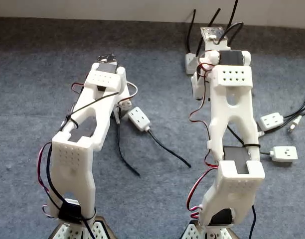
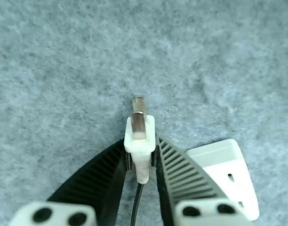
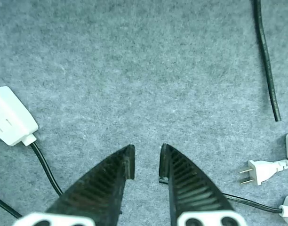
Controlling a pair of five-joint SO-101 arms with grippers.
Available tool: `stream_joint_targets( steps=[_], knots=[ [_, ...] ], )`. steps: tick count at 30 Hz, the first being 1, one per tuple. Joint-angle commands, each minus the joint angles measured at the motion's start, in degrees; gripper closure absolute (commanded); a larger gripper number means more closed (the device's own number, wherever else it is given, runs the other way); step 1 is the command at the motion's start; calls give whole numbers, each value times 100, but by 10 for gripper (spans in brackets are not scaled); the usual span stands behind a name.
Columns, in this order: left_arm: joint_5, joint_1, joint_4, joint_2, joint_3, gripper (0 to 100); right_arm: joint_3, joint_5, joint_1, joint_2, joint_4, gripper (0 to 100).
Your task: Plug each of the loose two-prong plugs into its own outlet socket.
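My left gripper (image 2: 141,162) is shut on a white two-prong plug (image 2: 140,139). The plug's metal prongs (image 2: 138,115) point away from the fingers, over grey carpet. A white outlet socket (image 2: 224,174) lies just beside the gripper; in the high view this socket (image 1: 139,118) sits to the right of the left gripper (image 1: 116,114). My right gripper (image 3: 147,162) is open by a narrow gap with nothing in it, above bare carpet. A loose white plug (image 3: 261,170) lies off to one side of it, and another outlet socket (image 3: 11,115) to the other.
Two more white sockets (image 1: 270,121) (image 1: 284,154) and a loose plug (image 1: 293,125) lie at the right edge of the carpet. A black cable (image 1: 167,149) trails from the middle socket. Another white block (image 1: 191,63) with black cables sits at the back.
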Motion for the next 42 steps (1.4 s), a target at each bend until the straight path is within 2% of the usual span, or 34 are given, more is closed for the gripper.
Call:
stream_joint_targets(
  steps=[1,6,9,15,20,22,25,30,37,42],
  knots=[
    [62,48,62,-22,-101,922,-22,35,-40,-312,-66,899],
    [44,48,53,-31,-136,928,-22,35,-40,-312,-66,899],
    [26,48,53,-57,-145,1000,-22,35,-40,-312,-66,899],
    [18,31,9,-57,-637,995,-31,35,-40,-303,-75,899],
    [-1073,145,62,-75,-1367,995,4,35,13,-277,-356,899],
    [-1363,198,352,-84,-1719,995,-4,35,92,-163,-382,899],
    [-1530,268,633,-84,-2141,995,-48,35,154,119,-391,899],
    [-1538,330,659,-145,-2281,995,-48,35,224,391,-646,899],
    [-1503,356,976,-1429,-2255,995,-57,35,242,391,-681,899],
    [-1468,734,1574,-2686,-2202,995,-22,35,242,391,-769,899]
  ],
)
